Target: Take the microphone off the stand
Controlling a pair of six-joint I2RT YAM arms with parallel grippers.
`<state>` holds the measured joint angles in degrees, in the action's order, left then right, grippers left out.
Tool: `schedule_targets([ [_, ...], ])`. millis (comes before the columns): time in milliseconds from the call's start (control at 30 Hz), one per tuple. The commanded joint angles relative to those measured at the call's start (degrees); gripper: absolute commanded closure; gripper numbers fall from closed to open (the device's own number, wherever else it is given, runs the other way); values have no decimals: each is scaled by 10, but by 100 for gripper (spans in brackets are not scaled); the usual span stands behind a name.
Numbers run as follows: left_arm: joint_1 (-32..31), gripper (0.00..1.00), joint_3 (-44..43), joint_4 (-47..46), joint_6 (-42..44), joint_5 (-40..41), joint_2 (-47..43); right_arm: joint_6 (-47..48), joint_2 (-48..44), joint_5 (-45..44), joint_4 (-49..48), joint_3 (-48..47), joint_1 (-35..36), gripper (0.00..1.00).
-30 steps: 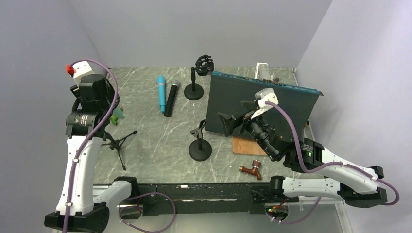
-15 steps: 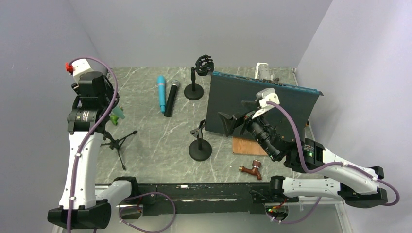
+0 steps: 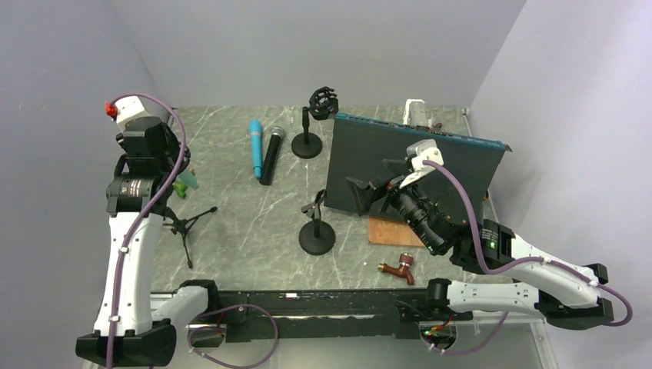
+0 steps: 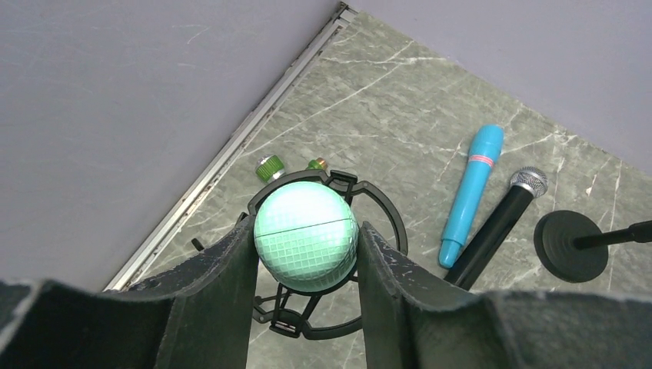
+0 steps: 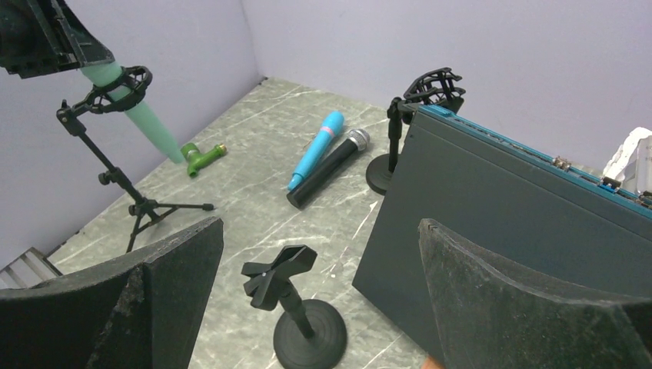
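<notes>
My left gripper [image 4: 307, 244] is clamped on the round head of the green microphone [image 4: 306, 223], which still sits in the ring of the tripod stand [image 3: 183, 224]. The arm's reared up tall, wrist tipped down over the left edge of the tabletop [image 3: 246, 223]. It's barely budged since half a second back. Meanwhile my right gripper [image 5: 319, 288] hangs wide open.

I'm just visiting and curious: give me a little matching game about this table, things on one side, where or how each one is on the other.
1 green microphone
2 blue microphone
3 brown tap
4 right gripper

A lying flat beside the black microphone
B open, holding nothing
C in the tripod stand's ring, clamped by the left gripper
D near the table's front edge

Pairs: 1-C, 2-A, 3-D, 4-B
</notes>
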<state>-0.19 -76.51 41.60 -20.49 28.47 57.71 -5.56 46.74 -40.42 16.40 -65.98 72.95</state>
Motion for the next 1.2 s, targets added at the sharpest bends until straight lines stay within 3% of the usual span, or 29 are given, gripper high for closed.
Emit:
schedule_targets([
  [0,0,100,-45,-1,-1,-9,-13,-4,-12,-3,-25,-5,-2,0],
  [767,-1,100,-317,131,88,-64,19,-3,-19,7,-27,-7,-2,0],
  [1167,-1,100,-404,124,101,-92,5,-3,-13,10,-22,-16,-2,0],
])
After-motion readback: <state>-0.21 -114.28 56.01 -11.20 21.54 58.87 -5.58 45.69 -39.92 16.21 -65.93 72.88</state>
